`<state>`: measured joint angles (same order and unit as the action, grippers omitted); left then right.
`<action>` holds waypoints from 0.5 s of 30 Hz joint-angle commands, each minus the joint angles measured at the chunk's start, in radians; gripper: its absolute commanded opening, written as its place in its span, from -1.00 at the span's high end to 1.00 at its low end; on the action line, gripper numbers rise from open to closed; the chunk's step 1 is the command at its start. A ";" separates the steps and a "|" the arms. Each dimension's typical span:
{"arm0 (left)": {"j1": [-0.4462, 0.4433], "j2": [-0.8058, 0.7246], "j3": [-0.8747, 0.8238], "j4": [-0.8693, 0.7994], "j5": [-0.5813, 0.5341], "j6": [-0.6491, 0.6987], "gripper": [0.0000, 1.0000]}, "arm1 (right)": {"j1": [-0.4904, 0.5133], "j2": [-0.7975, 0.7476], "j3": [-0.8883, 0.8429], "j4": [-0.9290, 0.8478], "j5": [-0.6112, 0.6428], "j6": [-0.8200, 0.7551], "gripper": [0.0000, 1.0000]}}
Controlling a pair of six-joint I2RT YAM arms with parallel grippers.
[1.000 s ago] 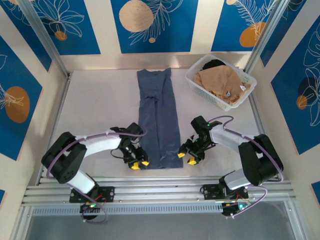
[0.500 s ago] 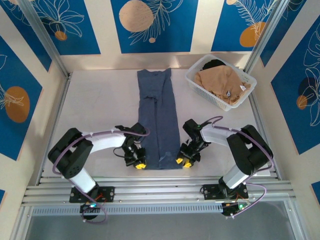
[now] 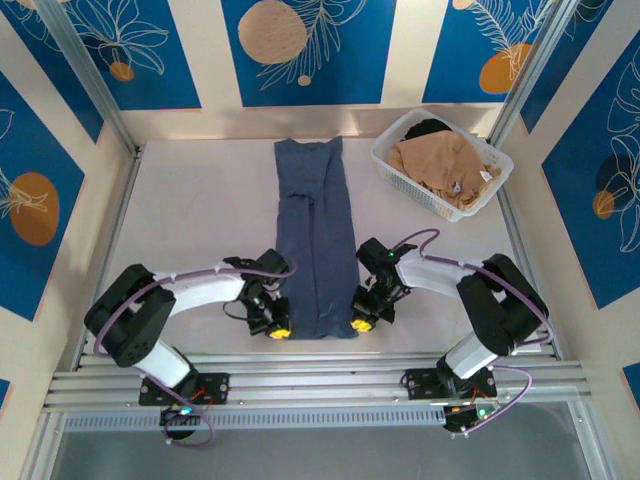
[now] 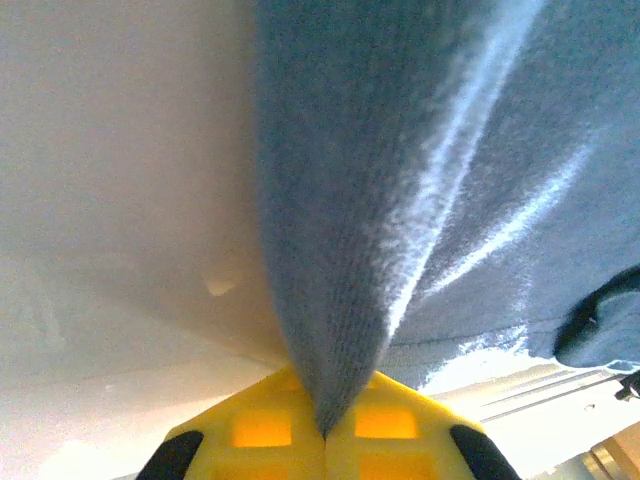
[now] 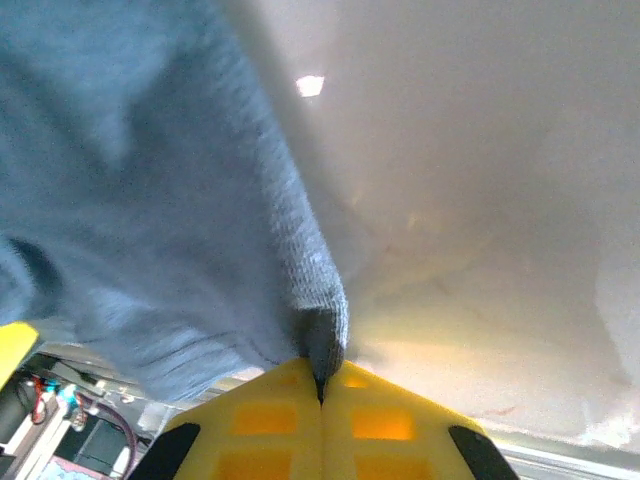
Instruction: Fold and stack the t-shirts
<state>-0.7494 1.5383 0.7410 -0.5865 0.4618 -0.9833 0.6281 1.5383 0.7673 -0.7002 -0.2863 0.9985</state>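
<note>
The slate-blue t-shirt [image 3: 318, 230] lies as a long strip on the table [image 3: 200, 210], running away ahead of the 2 hands. The left hand [image 3: 277, 329] and right hand [image 3: 361, 323] each pinch 1 near corner, probably to fold that hem forward evenly. The tan t-shirt [image 3: 440, 160] sits in the basket [image 3: 400, 178], far beyond the right hand.

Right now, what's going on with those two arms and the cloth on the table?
The dusty slate-blue cloth t-shirt lies on the white table folded into a long narrow strip. The left gripper and the right gripper each pinch one near corner of it, jaws shut on the fabric. A tan-beige cloth t-shirt sits crumpled in the white lattice plastic basket at the far right, not yet folded.
</note>
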 commanded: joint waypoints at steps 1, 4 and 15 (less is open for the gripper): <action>-0.016 -0.056 -0.027 -0.045 -0.017 -0.021 1.00 | 0.014 -0.059 -0.016 -0.075 0.003 0.007 1.00; -0.018 -0.103 -0.045 -0.069 0.007 -0.021 1.00 | 0.032 -0.104 -0.030 -0.132 -0.012 -0.010 1.00; -0.009 -0.213 0.078 -0.092 -0.072 -0.082 1.00 | -0.009 -0.168 0.078 -0.216 -0.038 -0.030 1.00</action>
<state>-0.7612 1.3487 0.7483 -0.6491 0.4488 -1.0313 0.6407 1.3659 0.7887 -0.8642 -0.3016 0.9829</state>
